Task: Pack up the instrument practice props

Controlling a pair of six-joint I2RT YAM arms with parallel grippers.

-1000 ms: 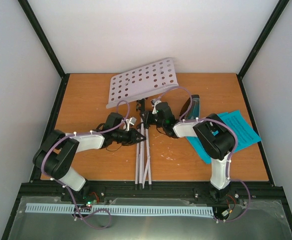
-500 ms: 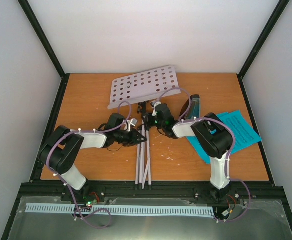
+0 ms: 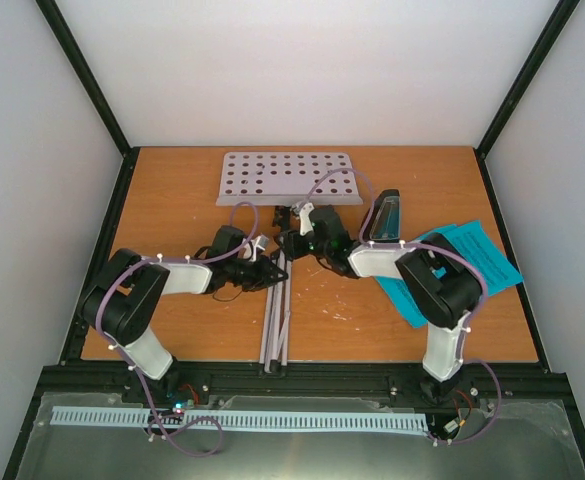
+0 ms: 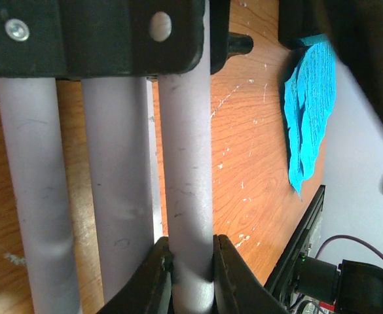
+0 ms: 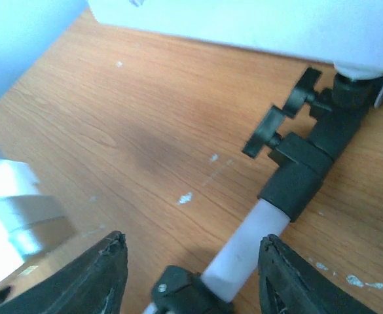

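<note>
On the surface (image 3: 172,210), the music stand (image 3: 284,177) has dropped flat; left hand (image 4: 192,258) clenches its leg, right hand (image 5: 192,248) released astride its shaft.

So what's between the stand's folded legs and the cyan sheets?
Bare tabletop lies between the legs and the cyan sheets, clearest in the left wrist view; in the top view the right arm reaches above it.
</note>
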